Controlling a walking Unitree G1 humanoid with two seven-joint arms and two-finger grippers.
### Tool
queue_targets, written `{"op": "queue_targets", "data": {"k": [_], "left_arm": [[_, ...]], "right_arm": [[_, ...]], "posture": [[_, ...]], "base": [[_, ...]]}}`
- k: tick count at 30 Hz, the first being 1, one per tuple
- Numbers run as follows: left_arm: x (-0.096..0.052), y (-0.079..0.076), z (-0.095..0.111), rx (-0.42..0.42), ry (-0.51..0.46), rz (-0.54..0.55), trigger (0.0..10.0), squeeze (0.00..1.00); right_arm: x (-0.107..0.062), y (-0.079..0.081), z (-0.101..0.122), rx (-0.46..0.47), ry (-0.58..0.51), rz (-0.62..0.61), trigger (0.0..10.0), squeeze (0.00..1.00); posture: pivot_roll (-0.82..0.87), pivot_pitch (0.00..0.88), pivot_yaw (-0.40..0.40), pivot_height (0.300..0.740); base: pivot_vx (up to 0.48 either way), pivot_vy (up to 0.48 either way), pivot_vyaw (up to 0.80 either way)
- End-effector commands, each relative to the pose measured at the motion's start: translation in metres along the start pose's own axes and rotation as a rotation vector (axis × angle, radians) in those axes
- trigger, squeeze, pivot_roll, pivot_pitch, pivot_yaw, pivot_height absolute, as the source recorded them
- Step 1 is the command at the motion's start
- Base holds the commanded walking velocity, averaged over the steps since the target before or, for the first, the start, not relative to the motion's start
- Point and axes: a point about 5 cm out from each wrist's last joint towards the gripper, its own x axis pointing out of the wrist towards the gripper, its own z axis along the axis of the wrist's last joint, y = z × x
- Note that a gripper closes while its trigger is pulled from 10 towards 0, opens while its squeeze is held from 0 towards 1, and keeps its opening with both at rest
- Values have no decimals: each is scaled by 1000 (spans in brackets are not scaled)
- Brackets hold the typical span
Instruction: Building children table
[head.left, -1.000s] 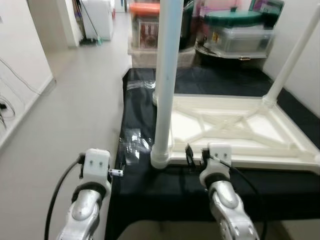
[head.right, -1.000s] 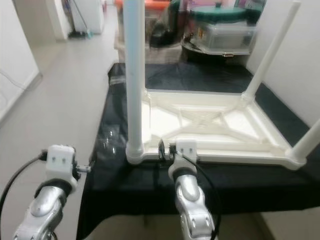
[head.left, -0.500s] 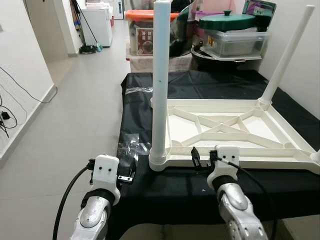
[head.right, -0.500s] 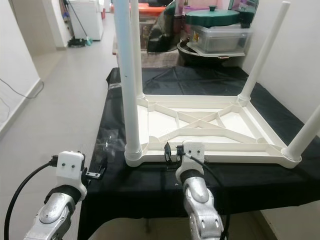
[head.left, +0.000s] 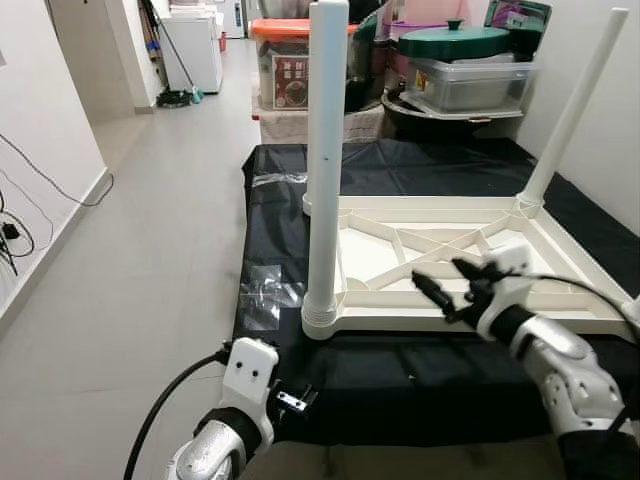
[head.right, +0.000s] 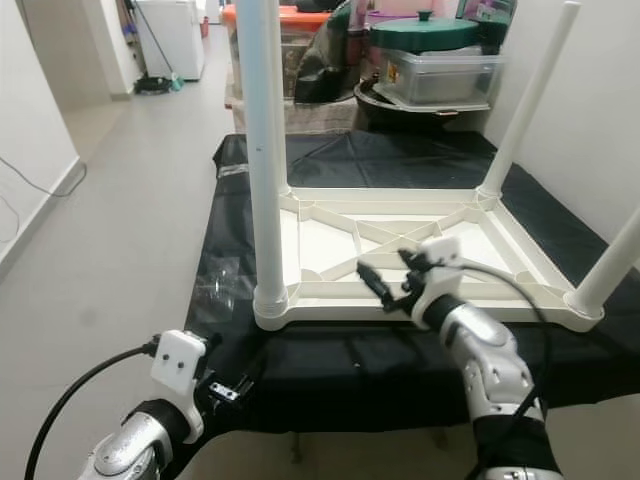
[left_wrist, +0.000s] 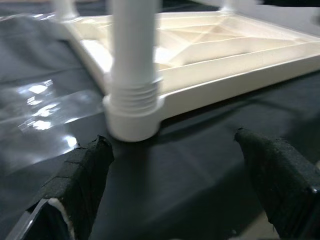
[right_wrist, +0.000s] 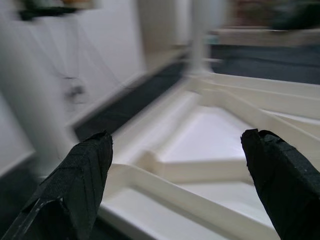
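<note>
A white children's table (head.left: 470, 250) lies upside down on a black cloth (head.left: 400, 370). Its near-left leg (head.left: 325, 170) stands upright in its corner socket (left_wrist: 132, 115). A second leg (head.left: 570, 115) rises at the far right and a third (head.right: 610, 270) at the near right. My right gripper (head.left: 440, 282) hovers open over the near frame rail (right_wrist: 165, 172), fingers pointing left toward the near-left leg. Low at the cloth's front edge, my left gripper (head.left: 295, 400) is open and empty, facing that leg's base.
Clear plastic film (head.left: 265, 290) lies on the cloth left of the table. Lidded storage boxes (head.left: 470, 70) and an orange-lidded bin (head.left: 285, 60) stand behind. Bare floor (head.left: 150, 230) runs along the left. A white wall (head.left: 610, 90) closes the right side.
My right gripper has lifted off the front rail and swung right and up, now pointing left over the frame. My left gripper has shifted right.
</note>
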Motion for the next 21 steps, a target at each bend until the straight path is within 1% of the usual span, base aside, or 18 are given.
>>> {"op": "queue_targets", "data": {"k": [1,3,4,6,7,8,9,11,12,14,15,17,18,21], "left_arm": [[-5,-8,1,-20,-3,-70,10000,0],[-5,-8,1,-20,-3,-70,10000,0],[-7,-9,1,-19,0,-76,10000,0],[-7,-9,1,-19,0,-76,10000,0],[-8,-10,0,-17,5,-80,10000,0],[-11,-11,0,-20,11,-80,10000,0],[-14,-13,1,-23,16,-82,10000,0],[-18,-15,1,-26,21,-82,10000,0],[-18,-15,1,-26,21,-82,10000,0],[-20,-17,2,-25,22,-86,10000,0],[-20,-17,2,-25,22,-86,10000,0],[-21,-18,3,-23,23,-92,10000,0],[-21,-18,3,-23,23,-92,10000,0],[-23,-21,4,-17,26,-104,10000,0]], "right_arm": [[13,12,8,-21,1,171,10000,1000],[13,12,8,-21,1,171,10000,1000],[18,17,11,-37,2,219,10000,1000],[18,17,11,-37,2,219,10000,1000],[23,20,12,-45,2,255,10000,1000],[29,24,15,-58,9,297,10000,773],[36,26,18,-61,8,337,10000,0],[44,30,24,-69,10,393,10000,0],[44,30,24,-69,10,393,10000,0],[52,34,28,-70,6,441,10000,0],[52,34,28,-70,6,441,10000,0],[60,38,34,-81,-5,473,10000,0],[60,38,34,-81,-5,473,10000,0],[69,43,39,-103,-14,511,10000,0]], "posture": [[129,58,-27,740],[129,58,-27,740],[137,67,-30,740],[137,67,-30,740],[139,71,-31,740],[145,99,-38,740],[149,114,-41,740],[154,129,-44,740],[154,129,-44,740],[158,141,-47,740],[158,141,-47,740],[163,153,-50,740],[163,153,-50,740],[165,160,-53,740]], "base": [[0,0,0],[0,0,0],[0,0,0],[0,0,0],[0,0,0],[0,0,0],[0,0,0],[0,0,0],[0,0,0],[0,0,0],[0,0,0],[0,0,0],[0,0,0],[0,0,0]]}}
